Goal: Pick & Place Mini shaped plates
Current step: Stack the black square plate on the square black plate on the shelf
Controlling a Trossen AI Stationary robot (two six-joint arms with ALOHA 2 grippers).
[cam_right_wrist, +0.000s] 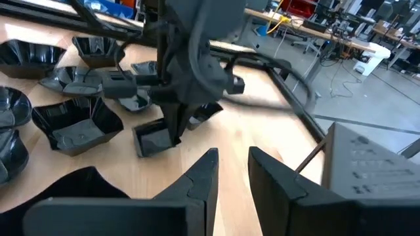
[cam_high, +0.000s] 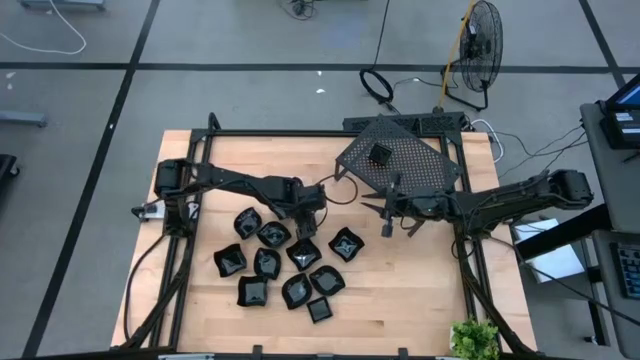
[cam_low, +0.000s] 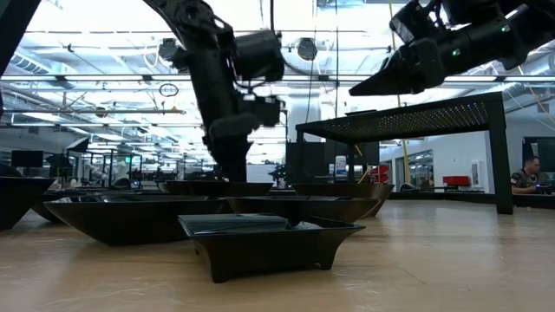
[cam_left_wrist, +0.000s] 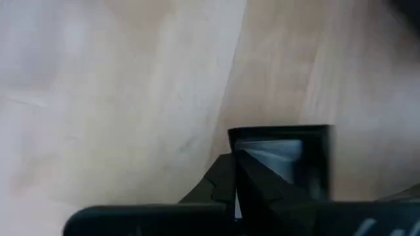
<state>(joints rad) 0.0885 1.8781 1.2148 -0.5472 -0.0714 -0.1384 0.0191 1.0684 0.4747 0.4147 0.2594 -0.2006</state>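
My left gripper [cam_high: 306, 229] pinches a square plate's [cam_right_wrist: 152, 140] rim on the table [cam_high: 410, 270] — right gripper [cam_high: 388, 218] hovers empty, slightly parted.

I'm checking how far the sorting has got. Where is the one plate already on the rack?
In the high view, a single small black plate sits on the perforated rack at the table's far edge, right of centre, left of the rack's middle, just beyond the right end effector.

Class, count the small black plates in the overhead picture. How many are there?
12 plates: ten clustered on the table by the left gripper (), one in its grip, one on the perforated rack (). Others may hide under the arm.
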